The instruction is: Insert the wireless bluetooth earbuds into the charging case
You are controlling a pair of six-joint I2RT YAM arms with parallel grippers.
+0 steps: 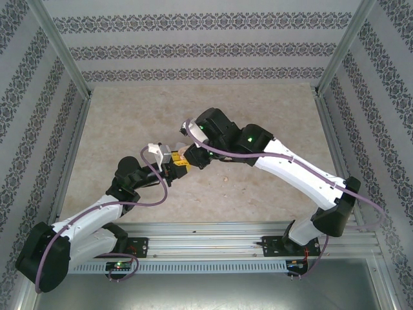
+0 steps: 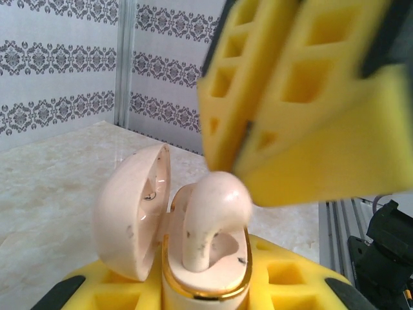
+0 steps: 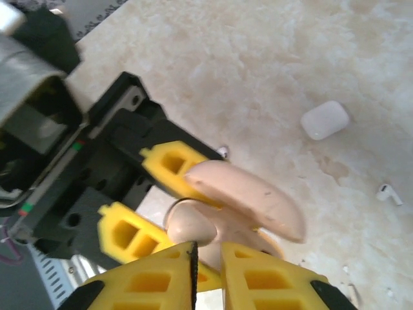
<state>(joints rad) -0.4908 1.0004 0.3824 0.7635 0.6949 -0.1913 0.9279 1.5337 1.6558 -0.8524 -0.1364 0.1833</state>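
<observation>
The tan charging case (image 2: 132, 216), its lid swung open, is being clamped by the left hand (image 2: 206, 294) and held clear of the worktop (image 3: 258, 58). A tan earbud (image 2: 216, 200) is being carried stem-down in the well of the tan charging case, beside the open lid. The right hand (image 3: 192, 258) is being held just over it, fingers drawn almost together, tips touching the earbud's rounded head. A white charging case (image 3: 324, 120) and a white earbud (image 3: 388, 194) are being borne by the worktop, both well apart from the tan charging case.

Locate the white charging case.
The charging case lies on the table at upper right of the right wrist view, a white earbud lower right of it.
</observation>
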